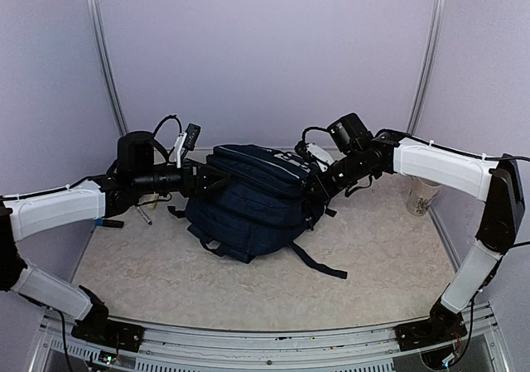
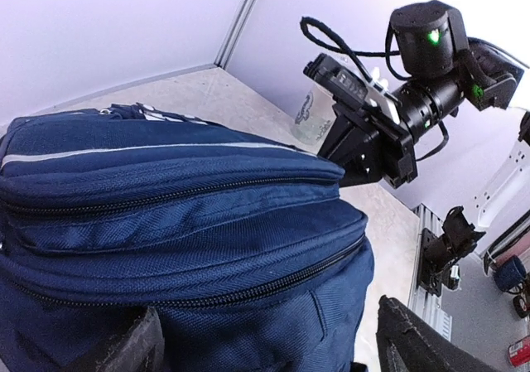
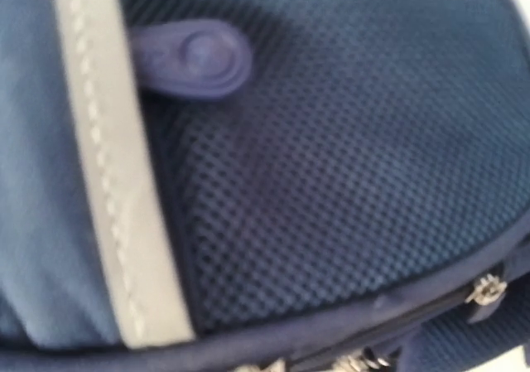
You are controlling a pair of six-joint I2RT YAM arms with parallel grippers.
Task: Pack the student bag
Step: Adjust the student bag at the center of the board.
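Note:
The student bag is a dark navy backpack lying on its side in the middle of the table, zippers shut as far as they show. My left gripper is at its left end. In the left wrist view its fingers stand wide apart with the bag filling the space between them. My right gripper presses against the bag's right end and also shows in the left wrist view. The right wrist view shows only navy mesh and a grey stripe, very close; its fingers are hidden.
A white paper cup stands at the right by the wall, also in the left wrist view. Pens and a small dark object lie at the left. A black strap trails toward the front.

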